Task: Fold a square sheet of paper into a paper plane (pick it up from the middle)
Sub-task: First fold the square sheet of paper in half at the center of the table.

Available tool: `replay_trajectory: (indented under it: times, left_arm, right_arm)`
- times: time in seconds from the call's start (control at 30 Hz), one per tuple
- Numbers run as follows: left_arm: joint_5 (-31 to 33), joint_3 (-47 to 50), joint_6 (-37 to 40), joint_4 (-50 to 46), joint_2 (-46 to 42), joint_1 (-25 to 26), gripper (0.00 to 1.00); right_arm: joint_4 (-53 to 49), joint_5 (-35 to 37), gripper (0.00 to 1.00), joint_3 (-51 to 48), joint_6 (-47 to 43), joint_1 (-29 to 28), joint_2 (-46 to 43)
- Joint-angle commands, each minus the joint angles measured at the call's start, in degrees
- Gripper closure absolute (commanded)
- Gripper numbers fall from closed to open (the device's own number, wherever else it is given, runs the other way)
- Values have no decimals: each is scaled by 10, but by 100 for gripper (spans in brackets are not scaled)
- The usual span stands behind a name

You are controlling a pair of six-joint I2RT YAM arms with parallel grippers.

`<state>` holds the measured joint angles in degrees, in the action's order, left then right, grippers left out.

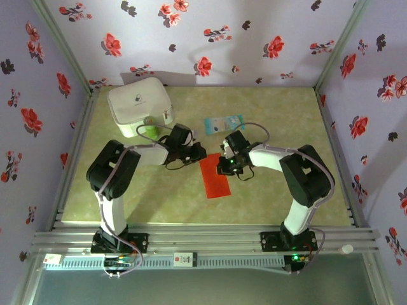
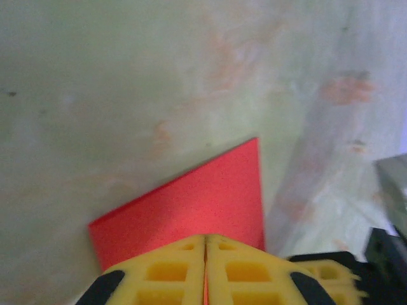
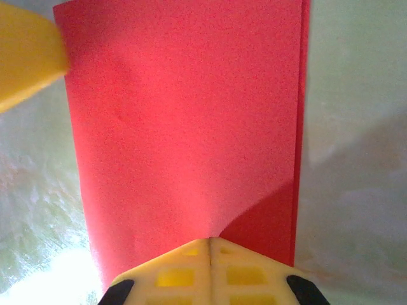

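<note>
1. The pale green worktop (image 1: 267, 190) is carrying everything, and both arms are reaching in toward its middle.
2. The white case (image 1: 138, 105) is sitting at the far left. Its small dark mark is too small to read.
3. The red sheet of paper (image 1: 214, 179) is lying mid-worktop, doubled into a long rectangle, with its layered edges showing along one long side.
4. The pale blue packet (image 1: 223, 122) is lying beyond the sheet, apart from it, and its print is unreadable.
5. The left tool (image 2: 205, 254) is pressed together on the sheet's edge, with a red sliver showing in the seam. The right tool (image 3: 210, 248), also pressed together, appears to be pressing on the sheet's upper face.
6. Doing this fold well likely means one tool anchoring while the other is carrying paper over, keeping the layered edges aligned before creasing.
</note>
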<state>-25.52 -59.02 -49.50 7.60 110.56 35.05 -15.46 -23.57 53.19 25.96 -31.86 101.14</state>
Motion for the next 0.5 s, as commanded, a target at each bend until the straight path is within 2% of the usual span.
replay_trajectory:
  times: [0.0,0.2,0.47]
  left_arm:
    - [13,8,10,13,25,-7,92]
    - [54,37,-20,19,27,-33,92]
    - [104,0,-24,-58,18,-51,93]
  right_arm:
    - [-68,50,100,-26,-5,8,12]
    - [-58,48,100,-35,0,9,9]
    - [-54,42,100,-34,2,9,14]
